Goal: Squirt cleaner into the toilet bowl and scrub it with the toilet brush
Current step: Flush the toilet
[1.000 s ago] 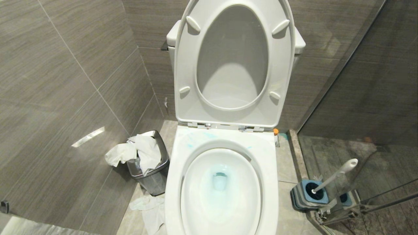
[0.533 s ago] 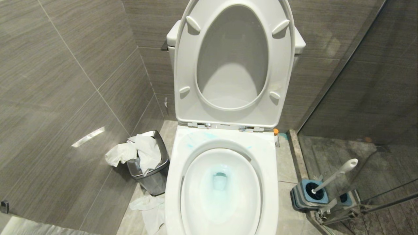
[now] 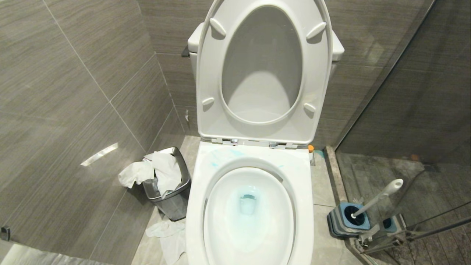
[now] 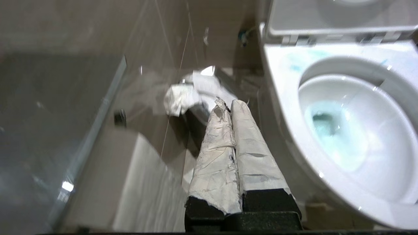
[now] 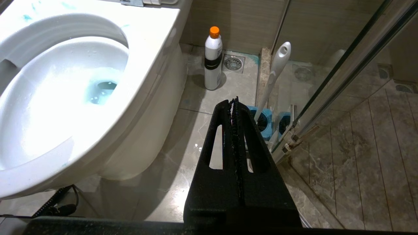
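Around the glossy white ceramic toilet bowl (image 3: pixel 249 217), its seat and lid (image 3: pixel 262 70) standing raised against the tank so the basin lies open, the items are sitting as follows. Inside the bowl, thin turquoise-blue cleaner (image 3: pixel 247 203) is tinting the water at the drain and streaking the back of the rim, so the squirting step looks at least partly done. To the bowl's right, the toilet brush (image 3: pixel 375 198), slim white handle with a rounded knob, is leaning out of its square grey-and-blue holder (image 3: pixel 347 219) on the floor, bristle head hidden inside, untouched and ready for pickup. Behind the holder, beside the bowl's rear corner, a white bottle with an orange cap (image 5: pixel 213 58) is standing upright. To the bowl's left, a small steel bin (image 3: pixel 170 191) is overflowing with white tissue. The left gripper (image 4: pixel 228 106), fingers wrapped in pale tape and pressed together, is hanging empty left of the bowl; the right gripper (image 5: pixel 234 101), black fingers likewise closed on nothing, is pointing toward the brush holder, well placed to reach the handle.
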You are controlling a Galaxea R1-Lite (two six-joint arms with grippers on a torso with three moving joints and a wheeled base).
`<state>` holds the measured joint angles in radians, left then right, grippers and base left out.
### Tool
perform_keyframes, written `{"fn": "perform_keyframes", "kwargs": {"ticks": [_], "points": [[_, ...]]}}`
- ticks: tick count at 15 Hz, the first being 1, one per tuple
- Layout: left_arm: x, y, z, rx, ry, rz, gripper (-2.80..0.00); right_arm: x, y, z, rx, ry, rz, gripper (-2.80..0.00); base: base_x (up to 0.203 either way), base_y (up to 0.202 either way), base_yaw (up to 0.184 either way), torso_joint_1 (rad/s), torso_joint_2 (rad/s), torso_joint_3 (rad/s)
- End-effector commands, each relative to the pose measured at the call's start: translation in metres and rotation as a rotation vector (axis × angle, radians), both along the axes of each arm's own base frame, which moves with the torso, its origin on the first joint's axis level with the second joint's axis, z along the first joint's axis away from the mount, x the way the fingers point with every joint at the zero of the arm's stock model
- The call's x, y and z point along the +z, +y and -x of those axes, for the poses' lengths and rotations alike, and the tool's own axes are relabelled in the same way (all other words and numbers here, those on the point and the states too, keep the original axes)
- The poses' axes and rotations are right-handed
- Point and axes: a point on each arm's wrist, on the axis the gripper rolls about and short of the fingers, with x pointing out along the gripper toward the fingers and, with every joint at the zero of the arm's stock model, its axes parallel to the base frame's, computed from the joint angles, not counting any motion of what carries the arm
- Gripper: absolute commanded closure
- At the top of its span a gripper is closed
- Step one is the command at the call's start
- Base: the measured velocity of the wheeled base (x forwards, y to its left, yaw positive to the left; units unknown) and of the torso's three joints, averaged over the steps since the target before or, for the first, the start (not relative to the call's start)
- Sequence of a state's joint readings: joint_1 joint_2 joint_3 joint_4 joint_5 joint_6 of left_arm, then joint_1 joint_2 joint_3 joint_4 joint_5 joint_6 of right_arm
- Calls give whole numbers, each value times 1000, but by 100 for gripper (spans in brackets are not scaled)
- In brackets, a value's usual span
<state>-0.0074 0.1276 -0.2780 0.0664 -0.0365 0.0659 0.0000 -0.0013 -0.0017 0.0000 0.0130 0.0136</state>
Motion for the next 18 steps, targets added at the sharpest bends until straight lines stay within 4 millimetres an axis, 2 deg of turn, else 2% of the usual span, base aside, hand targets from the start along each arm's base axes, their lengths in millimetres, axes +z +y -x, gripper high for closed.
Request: {"fn": "perform_keyframes", "kwargs": {"ticks": [1, 4, 8, 12, 15, 18], "points": [[49, 0, -21, -22, 54, -14, 0, 0, 0, 0, 1, 1, 0, 0, 0, 0, 0, 0, 0, 0], [100, -2, -54, -60, 87, -49, 0, 0, 0, 0, 1, 1, 0, 0, 0, 0, 0, 0, 0, 0], [143, -5, -133, -121, 113, -65, 0, 0, 0, 0, 1, 1, 0, 0, 0, 0, 0, 0, 0, 0], [177, -9, -209, -174, 40, -38, 0, 0, 0, 0, 1, 1, 0, 0, 0, 0, 0, 0, 0, 0], [192, -12, -269, -183, -4, -6, 0, 0, 0, 0, 1, 1, 0, 0, 0, 0, 0, 0, 0, 0], [214, -20, -325, -201, -135, 4, 0, 0, 0, 0, 1, 1, -2, 0, 0, 0, 0, 0, 0, 0]]}}
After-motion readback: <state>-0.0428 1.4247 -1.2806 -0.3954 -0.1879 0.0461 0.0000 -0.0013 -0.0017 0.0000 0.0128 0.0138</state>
